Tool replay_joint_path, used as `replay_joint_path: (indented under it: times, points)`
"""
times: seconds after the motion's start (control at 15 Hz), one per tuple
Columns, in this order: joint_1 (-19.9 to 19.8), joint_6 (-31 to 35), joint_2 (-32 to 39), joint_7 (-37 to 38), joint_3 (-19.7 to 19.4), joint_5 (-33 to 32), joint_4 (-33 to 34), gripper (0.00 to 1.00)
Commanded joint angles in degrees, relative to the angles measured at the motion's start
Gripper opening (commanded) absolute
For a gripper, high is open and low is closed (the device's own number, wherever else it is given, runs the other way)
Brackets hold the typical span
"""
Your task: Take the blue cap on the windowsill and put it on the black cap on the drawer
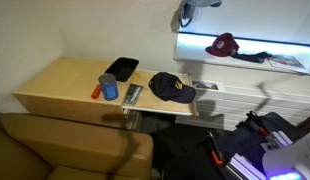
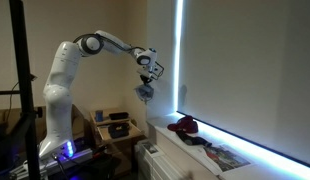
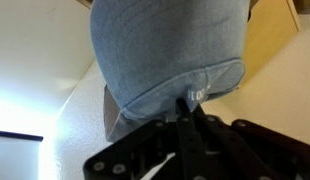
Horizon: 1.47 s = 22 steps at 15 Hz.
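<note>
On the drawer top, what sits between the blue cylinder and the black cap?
A small flat grey item lies on the drawer between the blue cylinder and the black cap, seen in an exterior view; too small to identify.

Two surfaces: light-wood counter, white windowsill.

Counter [image 1: 63, 85] fills left-centre of an exterior view, long, flat top. Flat black tray [image 1: 122, 68] lies toward its back edge, near the wall. In front of the tray a small blue cylinder [image 1: 109, 88] stands upright, with an orange item [image 1: 97, 92] just beside it on the left, too small to identify. A flat grey item [image 1: 133, 95] lies right of the cylinder, near the front edge. The black cap [image 1: 172, 88] sits at the counter's right end. The windowsill [image 1: 195, 48], upper right, is brightly lit. It carries a maroon cap [image 1: 223, 44], a dark strap-like thing [image 1: 253, 55] to the cap's right, and flat papers [image 1: 287, 63] by the frame edge.
</note>
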Motion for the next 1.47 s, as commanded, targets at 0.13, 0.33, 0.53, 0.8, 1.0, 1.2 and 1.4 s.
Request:
replay_joint_path:
  times: [0.13, 0.33, 0.53, 0.8, 1.0, 1.2, 1.4]
  points:
    - [-0.44, 5.89, 0.52, -16.97, 0.59, -1.66, -7.42, 0.01]
    - [-0.55, 10.5, 1.54, -30.22, 2.38, 2.46, -13.57, 0.01]
    - [-1.01, 12.12, 3.73, -43.53, 3.91, 7.95, -16.03, 0.01]
    - [-1.43, 8.51, 5.61, -58.12, 4.54, 17.36, -16.56, 0.01]
    - [-1.26, -3.46, -5.1, -64.31, 2.1, 17.71, -29.97, 0.01]
    - [1.31, -7.67, -2.82, -62.76, -0.84, 17.15, -27.59, 0.05]
    - [0.91, -12.08, -8.23, -63.18, -3.12, 17.0, -31.61, 0.05]
